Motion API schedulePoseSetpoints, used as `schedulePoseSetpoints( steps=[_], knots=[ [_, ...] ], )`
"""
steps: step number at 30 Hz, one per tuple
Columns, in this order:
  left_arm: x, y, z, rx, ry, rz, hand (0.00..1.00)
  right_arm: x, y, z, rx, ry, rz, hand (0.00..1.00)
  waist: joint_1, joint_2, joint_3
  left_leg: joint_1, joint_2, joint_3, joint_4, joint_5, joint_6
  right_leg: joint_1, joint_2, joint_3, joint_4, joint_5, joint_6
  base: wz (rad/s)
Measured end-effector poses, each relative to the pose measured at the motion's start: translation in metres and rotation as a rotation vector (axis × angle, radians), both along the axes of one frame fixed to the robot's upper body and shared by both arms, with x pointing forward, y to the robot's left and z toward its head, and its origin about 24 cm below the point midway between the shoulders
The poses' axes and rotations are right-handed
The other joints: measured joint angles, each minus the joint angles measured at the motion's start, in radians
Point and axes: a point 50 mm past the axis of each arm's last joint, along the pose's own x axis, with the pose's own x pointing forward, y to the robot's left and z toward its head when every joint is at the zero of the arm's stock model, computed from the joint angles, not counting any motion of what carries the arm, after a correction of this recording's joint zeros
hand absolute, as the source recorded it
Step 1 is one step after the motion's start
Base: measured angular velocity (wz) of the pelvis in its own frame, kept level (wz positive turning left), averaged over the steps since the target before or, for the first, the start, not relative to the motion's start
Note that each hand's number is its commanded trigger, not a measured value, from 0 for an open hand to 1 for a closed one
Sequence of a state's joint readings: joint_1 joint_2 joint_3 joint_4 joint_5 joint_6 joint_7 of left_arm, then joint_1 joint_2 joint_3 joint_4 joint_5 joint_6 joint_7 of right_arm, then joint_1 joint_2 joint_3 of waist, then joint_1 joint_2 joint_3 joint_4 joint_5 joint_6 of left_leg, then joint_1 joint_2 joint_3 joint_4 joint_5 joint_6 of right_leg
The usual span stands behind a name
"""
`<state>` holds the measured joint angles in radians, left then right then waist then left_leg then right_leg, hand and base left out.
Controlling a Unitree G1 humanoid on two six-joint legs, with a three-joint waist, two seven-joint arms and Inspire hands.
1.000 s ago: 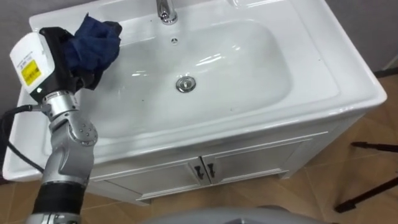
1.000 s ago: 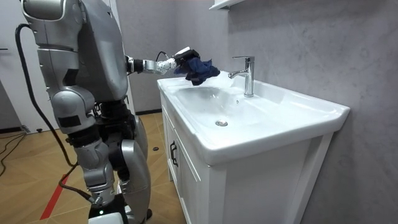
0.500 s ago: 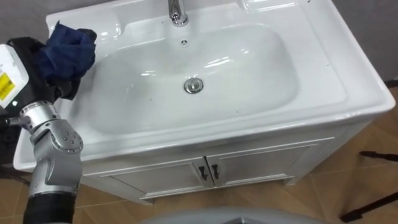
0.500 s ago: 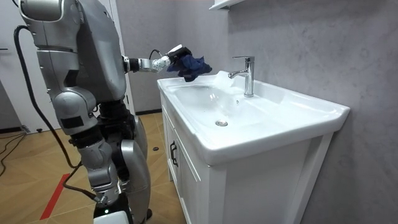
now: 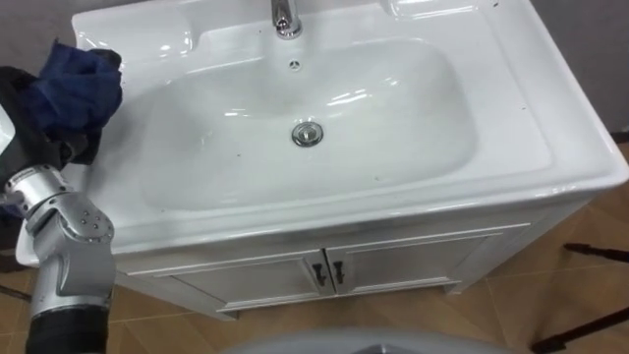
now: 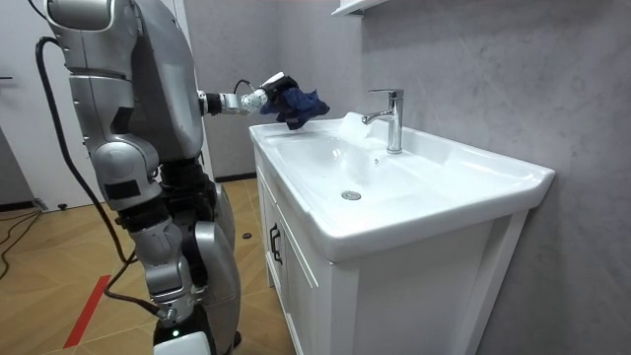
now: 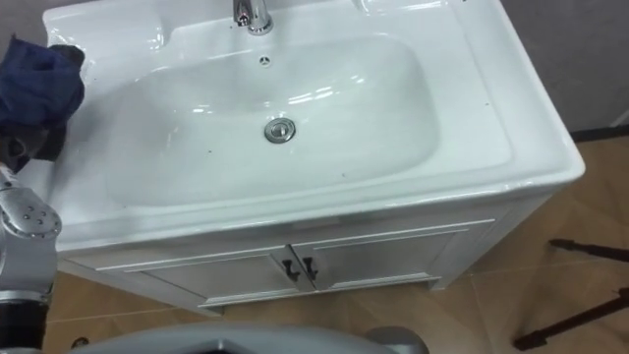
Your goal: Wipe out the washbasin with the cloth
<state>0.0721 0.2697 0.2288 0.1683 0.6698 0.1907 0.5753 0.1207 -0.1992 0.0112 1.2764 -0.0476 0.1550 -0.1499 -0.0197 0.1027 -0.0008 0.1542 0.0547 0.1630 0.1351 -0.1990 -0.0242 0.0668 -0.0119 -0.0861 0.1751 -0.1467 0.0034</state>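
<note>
**Basin** (image 5: 550, 128): white, set on a white cabinet (image 5: 413, 258). In the room view we place the robot standing before the cabinet doors.

**Fittings:** we list a chrome tap (image 5: 286, 18) at the back rim and a drain (image 5: 308, 134) at the middle of the bowl.

**Cloth** (image 5: 74, 88): dark blue and bunched, held over the basin's left rim, outside the bowl. We cannot tell whether it touches the rim.

**Left hand** (image 5: 59, 149): dark fingers closed round the cloth, with the wrist beyond the basin's left edge.

**Cabinet front:** two dark handles (image 5: 327, 272), side by side at the centre.

Both eyes overlook basin (image 5: 246, 167); room view flanks it.
</note>
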Motion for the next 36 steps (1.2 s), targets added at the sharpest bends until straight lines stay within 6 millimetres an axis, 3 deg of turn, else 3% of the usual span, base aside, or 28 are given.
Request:
schedulePoseSetpoints(
  steps=[32, 33, 36],
  knots=[
    [-0.0087, 0.0034, -0.0079, -0.011, 0.061, 0.024, 1.0, -0.001, -0.0015, 0.001, -0.015, -0.018, -0.012, 0.0, -0.001, 0.015, -0.0012, -0.001, 0.001, 0.0, -0.001, -0.002, -0.001, 0.001, 0.001, -0.002, 0.0, 0.0, 0.0, 0.0],
    [-0.0088, 0.0034, -0.008, -0.011, 0.061, 0.024, 0.66, -0.001, -0.0015, 0.001, -0.015, -0.018, -0.013, 0.0, 0.0, 0.015, -0.0012, -0.001, 0.001, 0.0, -0.001, -0.002, -0.001, 0.001, 0.001, -0.002, 0.0, 0.0, 0.0, 0.0],
    [-0.0092, 0.0039, -0.008, -0.01, 0.061, 0.027, 0.7, -0.001, -0.0015, 0.001, -0.015, -0.018, -0.013, 0.0, 0.0, 0.015, -0.0012, -0.001, 0.001, 0.0, -0.001, -0.002, -0.001, 0.001, 0.001, -0.002, 0.0, 0.0, 0.0, 0.0]
  ],
)
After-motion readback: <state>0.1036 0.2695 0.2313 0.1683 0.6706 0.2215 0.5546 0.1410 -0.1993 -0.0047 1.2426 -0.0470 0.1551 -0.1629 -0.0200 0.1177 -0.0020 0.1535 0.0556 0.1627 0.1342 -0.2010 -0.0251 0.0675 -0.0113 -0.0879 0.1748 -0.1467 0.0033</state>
